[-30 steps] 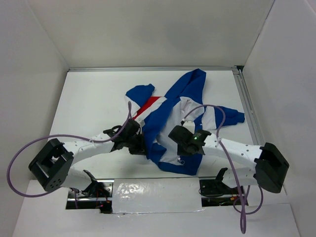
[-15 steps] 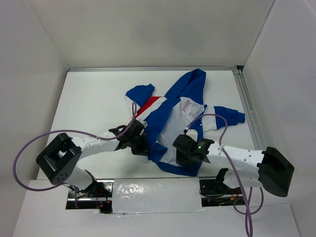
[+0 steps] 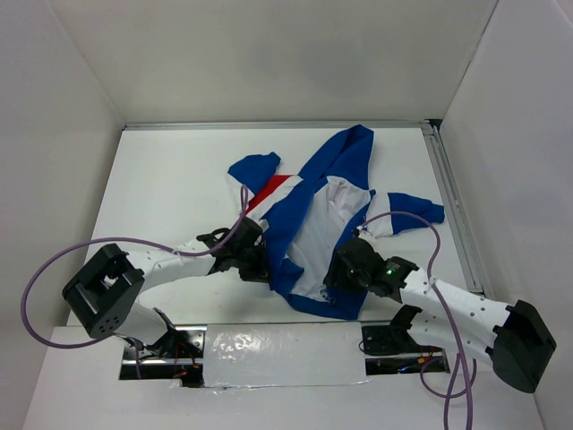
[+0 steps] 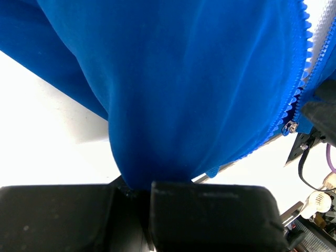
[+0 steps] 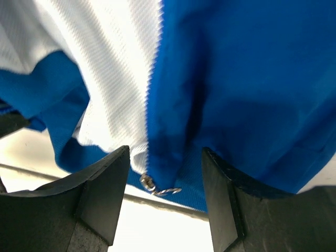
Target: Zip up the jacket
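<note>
Your right hand (image 5: 165,157) has just spread its fingers. A second ago it sat narrower and further up the jacket (image 3: 313,224). Now it hovers at the bottom hem with the fingers well apart, holding nothing, and the arm has swung out to the right. The front has fallen wider too, so more of the white lining (image 3: 322,228) shows between the two blue edges.

By my reading, the zip is not yet started. The halves lie apart, and the right side needs a fresh grip before anything can be joined.

Your left hand (image 4: 140,188) stays clamped on a fold of the blue front panel, pinching the cloth tight.

The jacket lies open on the white surface (image 3: 170,188), hood away from you and hem nearest the arm bases. The shell is soft, smooth blue cloth that drapes in loose folds, and the lining is a fine ribbed weave.

A small metal slider (image 5: 149,184) with a thin wire ring sits at the hem, between the right fingers but touching neither. Small zipper teeth (image 4: 303,63) run down the panel edge. The slider is tiny and glossy and will likely be fiddly to pinch.
</note>
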